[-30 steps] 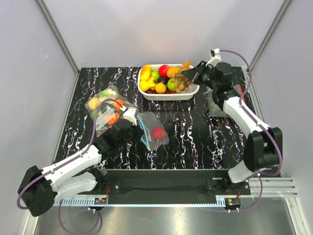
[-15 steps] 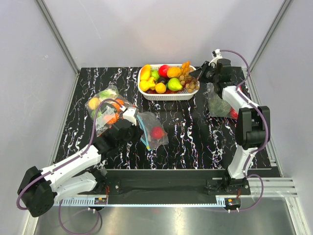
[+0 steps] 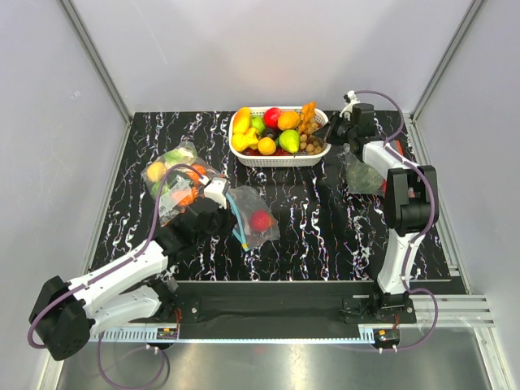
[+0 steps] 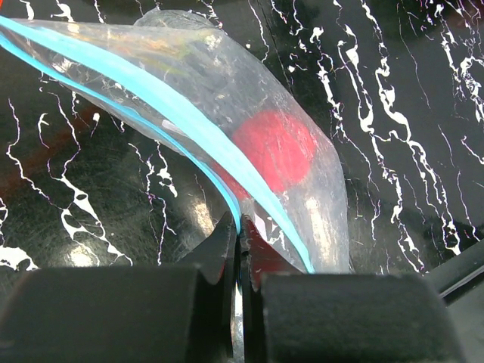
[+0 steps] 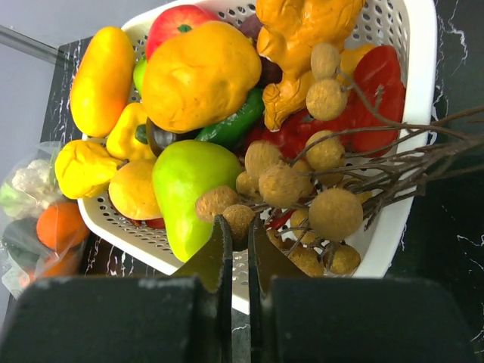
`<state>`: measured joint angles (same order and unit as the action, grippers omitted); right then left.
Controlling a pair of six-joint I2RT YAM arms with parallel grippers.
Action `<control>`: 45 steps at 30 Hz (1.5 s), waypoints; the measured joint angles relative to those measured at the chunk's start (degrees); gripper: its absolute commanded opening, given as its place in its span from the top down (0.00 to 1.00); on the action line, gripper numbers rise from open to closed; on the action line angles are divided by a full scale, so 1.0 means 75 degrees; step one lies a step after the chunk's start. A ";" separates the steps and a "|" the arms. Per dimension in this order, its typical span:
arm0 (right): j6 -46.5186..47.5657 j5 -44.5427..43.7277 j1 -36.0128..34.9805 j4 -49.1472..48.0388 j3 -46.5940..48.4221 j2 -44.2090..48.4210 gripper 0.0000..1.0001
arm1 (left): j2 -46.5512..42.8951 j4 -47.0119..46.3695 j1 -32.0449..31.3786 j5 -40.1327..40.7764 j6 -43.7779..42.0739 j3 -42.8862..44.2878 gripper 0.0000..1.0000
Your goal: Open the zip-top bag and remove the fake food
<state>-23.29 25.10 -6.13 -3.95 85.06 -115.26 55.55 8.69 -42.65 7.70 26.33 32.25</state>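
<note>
Now the left gripper (image 4: 238,227) pinches the teal-zipped clear crinkly plastic bag (image 4: 189,83); the right gripper (image 5: 236,227), closed tight, hangs over tan-brown balls (image 5: 302,189) in a white perforated basket (image 5: 414,113).

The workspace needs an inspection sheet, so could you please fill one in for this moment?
Surface: black marbled table, no spills seen.
Job's things: teal bag lying on the table, its mouth strips look parted; red fruit inside it; tan bunch in the basket.
Clutter: basket heaped with other fruit; filled bags at left; right bag by the right arm.
Grippers: left gripper shut on the teal bag's strip; right gripper shut, tips at the tan bunch, grip unclear.
Cables: purple cables run along both arms, no snag seen.
Surroundings: grey walls, metal frame strips, front rail and shiny floor.
</note>
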 measured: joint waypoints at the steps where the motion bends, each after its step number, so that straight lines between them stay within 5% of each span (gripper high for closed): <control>1: 0.0003 0.0017 -0.0009 0.0000 0.0006 -0.0047 1.00 | 0.0000 0.0012 0.0000 0.0000 0.0000 0.0000 1.00; 11: 0.0090 0.0140 -0.0309 0.0044 0.0006 -0.0157 0.96 | 0.0000 0.0117 0.0000 0.0000 -0.0003 0.0000 1.00; 15: 0.0137 0.0128 -0.0335 0.0052 0.0006 -0.0157 0.71 | -0.0003 0.0137 0.0000 0.0000 -0.0006 0.0000 1.00; 16: 0.0160 0.0117 -0.0335 0.0055 0.0006 -0.0157 0.58 | -0.0003 0.0149 0.0000 0.0000 -0.0006 0.0000 1.00; 22: 0.0385 -0.0012 -0.0335 0.0157 -0.0003 -0.0125 0.30 | -0.0079 0.0213 0.0009 0.0000 -0.0006 0.0000 1.00; 33: 0.0740 -0.0507 -0.0335 0.0475 -0.0303 0.0982 0.19 | -0.0350 0.0312 0.0009 -0.0029 -0.0052 0.0003 1.00; 40: 0.0898 -0.1317 -0.0487 0.0545 -0.1693 0.2964 0.20 | -0.0609 0.0289 0.0009 -0.0172 -0.0064 0.0003 1.00; 45: 0.0860 -0.1542 -0.1553 0.0694 -0.2885 0.4453 0.20 | -0.0595 0.0291 0.0009 -0.0181 -0.0061 0.0003 1.00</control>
<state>-16.84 13.54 -17.78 1.26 63.42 -81.87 51.09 10.87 -42.59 6.35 25.87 32.27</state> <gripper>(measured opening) 0.804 0.023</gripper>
